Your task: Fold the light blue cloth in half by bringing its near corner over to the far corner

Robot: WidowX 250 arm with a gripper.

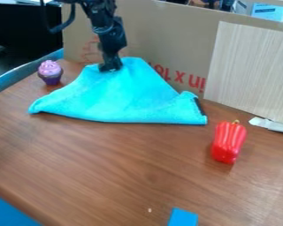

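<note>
A cupcake (50, 73) stands left of the gripper (111, 67), which meets the upper part of a blue cloth (123, 99) spread on a table (108, 167); it is closed on fabric. Good handling calls for a firm pinch of cloth and slow, low movement, clear of the red pepper (229, 142) at right.

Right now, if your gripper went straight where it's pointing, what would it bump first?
The blue cloth: my gripper points down at its upper part. They are already touching: my gripper is closed on the fabric.
</note>
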